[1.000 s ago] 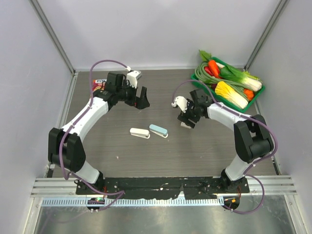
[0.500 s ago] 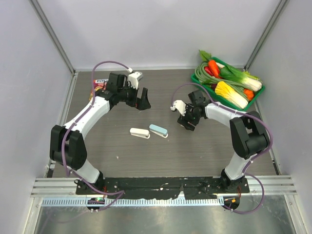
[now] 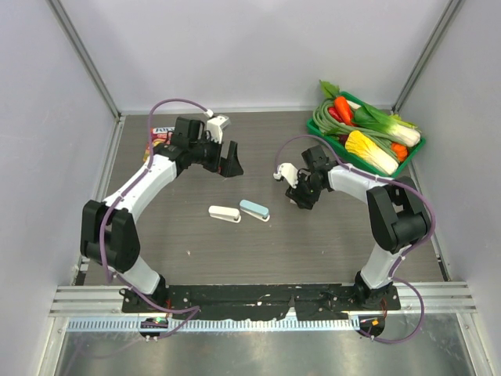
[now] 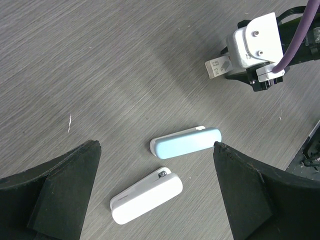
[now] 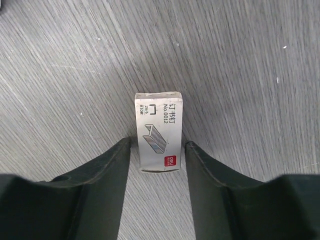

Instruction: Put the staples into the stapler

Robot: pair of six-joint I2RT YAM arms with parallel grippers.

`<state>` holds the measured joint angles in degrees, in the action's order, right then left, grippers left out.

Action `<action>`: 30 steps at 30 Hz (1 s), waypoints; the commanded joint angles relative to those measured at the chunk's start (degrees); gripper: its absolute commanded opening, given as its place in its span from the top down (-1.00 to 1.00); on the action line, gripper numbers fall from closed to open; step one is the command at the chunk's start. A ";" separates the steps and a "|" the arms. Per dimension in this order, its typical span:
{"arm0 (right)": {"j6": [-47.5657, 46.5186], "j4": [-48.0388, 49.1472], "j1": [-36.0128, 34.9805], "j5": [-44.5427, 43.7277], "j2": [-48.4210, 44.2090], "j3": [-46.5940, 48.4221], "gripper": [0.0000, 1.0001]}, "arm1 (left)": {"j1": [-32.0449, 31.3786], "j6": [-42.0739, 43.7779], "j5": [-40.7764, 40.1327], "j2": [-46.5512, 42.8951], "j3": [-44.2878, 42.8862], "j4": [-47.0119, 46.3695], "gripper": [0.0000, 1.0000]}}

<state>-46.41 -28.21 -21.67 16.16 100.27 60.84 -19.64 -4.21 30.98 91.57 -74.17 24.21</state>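
**A:** Where are the staples (image 5: pixel 157 131) now?

**B:** The small box lies flat on the table (image 5: pixel 250 75), printed side up. Its near half is between the two fingers of the right gripper (image 5: pixel 158 144). One finger stands at each long side, very close. Whether the pads already press the cardboard, I cannot tell.

**A:** How will it handle, do you think?

**B:** I judge it small but rather dense, because metal strips should be inside. The cardboard looks thin and smooth. A hard squeeze may dent it, and a weak one may let it slip. The long sides are the good place to hold. A grip nearer to the middle would be better, so that the far end does not hang down.

**A:** And the left gripper (image 4: pixel 156 145)?

**B:** It hangs wide open and holds nothing. Below it the blue stapler (image 4: pixel 186 143) and the white stapler (image 4: pixel 146 201) lie near each other, both apart from the box.
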 commanded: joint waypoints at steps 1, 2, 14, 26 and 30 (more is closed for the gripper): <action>-0.52 -0.18 -0.30 1.50 0.37 1.48 0.02 | 0.13 -0.80 2.33 0.54 -0.54 -1.79 -0.99; -0.52 -0.18 -0.13 1.68 0.37 1.48 0.06 | 0.13 -0.89 2.42 0.63 -0.62 -1.79 -1.00; 1.24 0.78 0.40 2.91 -3.85 0.60 0.21 | 0.04 -1.59 4.26 1.77 -0.62 -1.79 -1.00; 4.84 0.79 1.28 7.65 -22.37 -2.04 0.22 | -1.19 -5.46 5.76 5.63 -3.87 -1.71 -0.99; 6.33 0.61 1.11 9.59 -29.32 -3.27 0.22 | -2.60 -8.44 8.56 8.88 -6.24 -2.84 -1.00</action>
<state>-42.35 -28.27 -20.49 21.93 77.60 58.85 -20.69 -9.15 35.33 98.30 -76.16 24.21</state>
